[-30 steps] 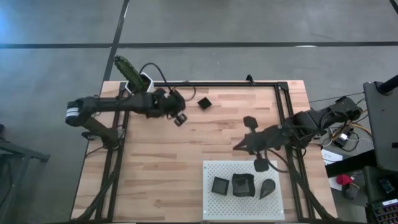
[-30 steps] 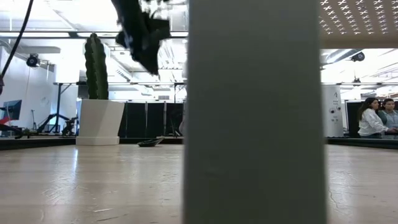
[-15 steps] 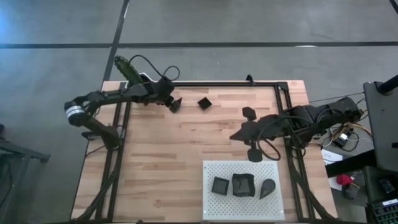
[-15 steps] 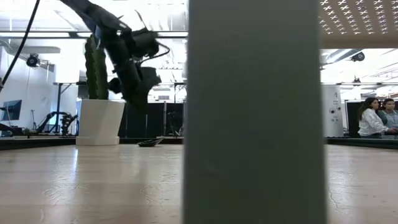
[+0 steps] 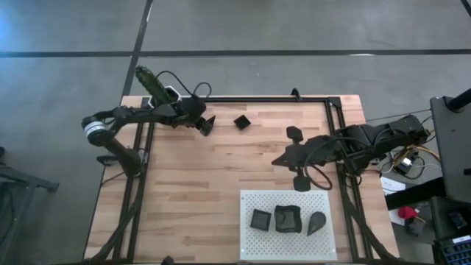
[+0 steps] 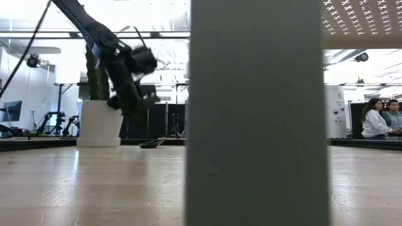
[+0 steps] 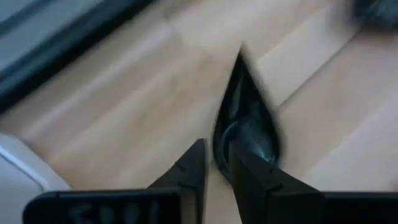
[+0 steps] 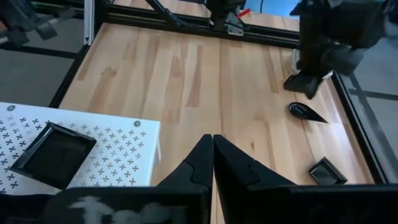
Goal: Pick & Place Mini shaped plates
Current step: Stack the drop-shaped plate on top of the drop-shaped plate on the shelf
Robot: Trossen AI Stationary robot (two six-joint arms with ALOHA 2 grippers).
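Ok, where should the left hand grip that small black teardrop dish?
Come from above and pinch the raised rim at the rounded end of the small black teardrop dish: it lies flat, open side up, and that end faces the left hand.

Counts: 5 mini shaped plates in total. 3 sat on the white perforated board: square plate, wavy-edged plate, teardrop plate. 2 lay off it on the table: a loose square plate and a loose teardrop plate. 1 cactus pot. 2 arms.
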